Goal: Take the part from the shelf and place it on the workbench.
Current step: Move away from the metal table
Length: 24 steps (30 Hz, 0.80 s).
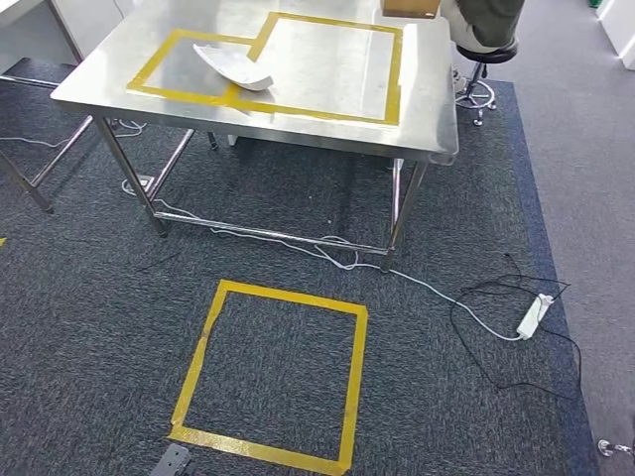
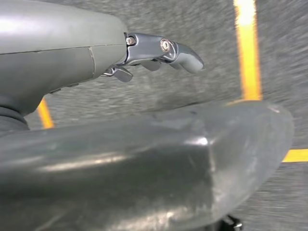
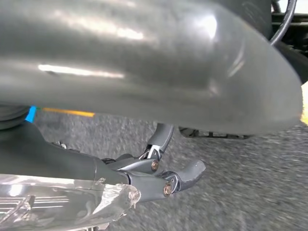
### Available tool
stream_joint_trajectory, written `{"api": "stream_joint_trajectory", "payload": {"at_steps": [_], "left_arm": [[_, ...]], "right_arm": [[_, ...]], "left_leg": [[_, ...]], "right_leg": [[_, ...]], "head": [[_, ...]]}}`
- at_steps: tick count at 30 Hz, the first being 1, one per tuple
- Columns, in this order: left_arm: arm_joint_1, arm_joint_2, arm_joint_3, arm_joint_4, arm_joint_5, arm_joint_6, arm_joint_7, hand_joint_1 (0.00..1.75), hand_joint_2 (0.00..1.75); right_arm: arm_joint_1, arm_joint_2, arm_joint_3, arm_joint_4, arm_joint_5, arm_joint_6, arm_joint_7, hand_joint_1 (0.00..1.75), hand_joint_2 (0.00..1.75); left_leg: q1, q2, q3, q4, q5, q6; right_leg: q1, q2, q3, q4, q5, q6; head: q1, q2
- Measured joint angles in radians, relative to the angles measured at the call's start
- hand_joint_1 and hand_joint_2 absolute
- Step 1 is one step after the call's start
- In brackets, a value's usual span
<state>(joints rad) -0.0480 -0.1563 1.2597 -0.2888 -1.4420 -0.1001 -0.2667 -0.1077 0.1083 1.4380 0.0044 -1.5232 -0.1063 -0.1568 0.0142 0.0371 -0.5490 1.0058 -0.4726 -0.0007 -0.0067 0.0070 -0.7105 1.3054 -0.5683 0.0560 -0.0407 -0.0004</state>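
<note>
- On the steel workbench (image 1: 420,119), a curved white part (image 1: 233,65) lies across the right side of the left yellow taped outline (image 1: 196,91), so one part is already set down.
- Near the workbench, on the carpet in front of it, sits a yellow taped square (image 1: 273,372); a white power strip (image 1: 533,315) lies to the right of the table legs.
- Left hand (image 2: 160,53) hangs over the carpet with its fingers stretched out and nothing in them.
- Right hand (image 3: 160,175): fingers extended; a shiny clear thing lies beside the arm, and I cannot tell whether it is held.
- Judgement: the placing step looks finished; the next move would be turning away toward the shelf.
</note>
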Motion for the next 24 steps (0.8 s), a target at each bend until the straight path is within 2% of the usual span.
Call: {"api": "stream_joint_trajectory", "payload": {"at_steps": [1,3,4,5,7,8,9,11,13,14,15,16,17,18,19,20,21,22,23,24], "left_arm": [[-0.002,-0.003,0.003,-0.001,0.001,-0.001,0.021,0.0,0.0],[-0.007,-0.009,0.009,-0.003,0.0,-0.001,0.046,0.0,0.0],[-0.009,-0.012,0.011,-0.004,0.0,-0.002,0.054,0.0,0.0],[-0.012,-0.015,0.013,-0.005,0.002,-0.007,0.062,0.0,0.0],[-0.015,-0.021,0.016,-0.007,0.007,-0.02,0.075,0.0,0.0],[-0.017,-0.024,0.018,-0.008,0.01,-0.025,0.078,0.0,0.0],[-0.019,-0.025,0.019,-0.009,0.012,-0.029,0.078,0.0,0.0],[-0.019,-0.027,0.024,-0.011,0.016,-0.033,0.08,0.0,0.0],[-0.017,-0.029,0.031,-0.012,0.019,-0.035,0.084,0.0,0.0],[-0.016,-0.03,0.035,-0.013,0.023,-0.036,0.087,0.0,0.0],[-0.016,-0.031,0.038,-0.015,0.029,-0.039,0.09,0.0,0.0],[-0.016,-0.033,0.042,-0.017,0.037,-0.046,0.094,0.0,0.0],[-0.016,-0.034,0.047,-0.019,0.048,-0.056,0.098,0.0,0.0],[-0.017,-0.034,0.053,-0.021,0.06,-0.068,0.101,0.0,0.0],[-0.017,-0.034,0.06,-0.022,0.07,-0.078,0.102,0.0,0.0],[-0.018,-0.035,0.067,-0.024,0.078,-0.086,0.102,0.0,0.0],[-0.018,-0.035,0.074,-0.025,0.085,-0.09,0.102,0.0,0.0],[-0.018,-0.036,0.079,-0.026,0.089,-0.091,0.103,0.0,0.0],[-0.018,-0.038,0.084,-0.028,0.092,-0.091,0.105,0.0,0.0],[-0.018,-0.04,0.087,-0.03,0.092,-0.089,0.106,0.0,0.0]], "right_arm": [[0.001,0.0,-0.002,0.0,0.0,0.003,0.003,0.0,0.0],[-0.002,0.0,-0.004,0.0,0.0,0.008,0.01,0.0,0.0],[-0.006,0.0,-0.005,0.0,0.0,0.009,0.013,0.0,0.0],[-0.01,0.0,-0.005,0.0,0.0,0.011,0.016,0.0,0.0],[-0.012,0.0,-0.005,0.0,-0.001,0.015,0.021,0.0,0.0],[-0.011,-0.001,-0.005,0.0,-0.001,0.016,0.023,0.0,0.0],[-0.01,-0.001,-0.005,0.0,-0.001,0.017,0.024,0.0,0.0],[-0.011,-0.001,-0.005,0.0,-0.001,0.019,0.026,0.0,0.0],[-0.012,-0.002,-0.005,0.0,-0.001,0.018,0.029,0.0,0.0],[-0.011,-0.002,-0.005,0.0,-0.001,0.018,0.03,0.0,0.0],[-0.01,-0.002,-0.005,0.0,-0.001,0.017,0.031,0.0,0.0],[-0.009,-0.002,-0.004,0.0,-0.001,0.016,0.032,0.0,0.0],[-0.009,-0.002,-0.003,0.0,0.0,0.017,0.033,0.0,0.0],[-0.01,-0.002,-0.001,0.0,0.0,0.019,0.033,0.0,0.0],[-0.011,-0.002,0.003,0.0,0.001,0.022,0.034,0.0,0.0],[-0.012,-0.002,0.006,0.0,0.001,0.022,0.035,0.0,0.0],[-0.012,-0.002,0.011,0.0,0.001,0.02,0.037,0.0,0.0],[-0.01,-0.002,0.016,0.0,0.001,0.016,0.043,0.0,0.0],[-0.006,-0.002,0.021,0.0,0.001,0.011,0.049,0.0,0.0],[-0.003,-0.003,0.025,0.0,0.001,0.007,0.058,0.0,0.0]], "left_leg": [[-0.003,0.008,-0.002,0.0,0.002,0.0],[-0.008,0.023,-0.002,0.0,0.006,-0.003],[-0.009,0.031,-0.002,0.001,0.008,-0.006],[-0.011,0.039,-0.002,0.001,0.01,-0.01],[-0.011,0.056,-0.001,-0.002,0.016,-0.021],[-0.01,0.054,-0.001,-0.002,0.013,-0.027],[-0.009,0.041,-0.006,0.009,0.001,-0.033],[-0.007,-0.002,-0.042,0.092,-0.061,-0.042],[-0.007,-0.027,-0.098,0.224,-0.126,-0.045],[-0.007,-0.031,-0.114,0.264,-0.136,-0.045],[-0.008,-0.032,-0.113,0.267,-0.125,-0.044],[-0.007,-0.035,-0.092,0.231,-0.097,-0.042],[-0.006,-0.045,-0.056,0.166,-0.06,-0.041],[-0.004,-0.066,-0.018,0.095,-0.032,-0.038],[-0.002,-0.086,0.011,0.037,-0.016,-0.035],[-0.001,-0.101,0.027,0.002,-0.01,-0.031],[-0.001,-0.108,0.031,-0.01,-0.012,-0.026],[-0.002,-0.099,0.029,-0.014,-0.01,-0.019],[-0.002,-0.088,0.028,-0.015,-0.006,-0.012],[-0.001,-0.078,0.027,-0.016,-0.003,-0.004]], "right_leg": [[0.002,-0.004,0.04,-0.054,0.024,-0.006],[0.013,-0.041,0.135,-0.201,0.067,-0.021],[0.02,-0.057,0.164,-0.252,0.078,-0.027],[0.025,-0.068,0.175,-0.279,0.081,-0.032],[0.028,-0.054,0.168,-0.285,0.086,-0.04],[0.026,-0.046,0.167,-0.289,0.093,-0.046],[0.024,-0.037,0.166,-0.294,0.101,-0.051],[0.02,-0.018,0.16,-0.301,0.117,-0.061],[0.02,0.005,0.147,-0.301,0.128,-0.065],[0.021,0.017,0.142,-0.301,0.131,-0.064],[0.021,0.03,0.139,-0.3,0.135,-0.063],[0.02,0.043,0.136,-0.298,0.138,-0.06],[0.02,0.057,0.134,-0.297,0.14,-0.057],[0.021,0.069,0.131,-0.293,0.142,-0.054],[0.021,0.08,0.126,-0.289,0.143,-0.05],[0.022,0.09,0.12,-0.285,0.146,-0.045],[0.021,0.099,0.113,-0.283,0.15,-0.039],[0.019,0.109,0.106,-0.284,0.154,-0.033],[0.017,0.11,0.101,-0.283,0.156,-0.027],[0.017,0.099,0.094,-0.274,0.149,-0.02]], "head": [[0.0,0.0],[0.0,0.0],[0.0,0.0],[-0.001,0.0],[-0.001,0.0],[-0.001,0.0],[-0.002,0.0],[-0.003,0.0],[-0.003,0.0],[-0.003,0.0],[-0.003,0.0],[-0.003,0.0],[-0.003,0.0],[-0.003,0.0],[-0.002,0.0],[-0.002,0.0],[-0.002,0.0],[-0.002,0.0],[-0.002,0.0],[0.001,0.0]]}}
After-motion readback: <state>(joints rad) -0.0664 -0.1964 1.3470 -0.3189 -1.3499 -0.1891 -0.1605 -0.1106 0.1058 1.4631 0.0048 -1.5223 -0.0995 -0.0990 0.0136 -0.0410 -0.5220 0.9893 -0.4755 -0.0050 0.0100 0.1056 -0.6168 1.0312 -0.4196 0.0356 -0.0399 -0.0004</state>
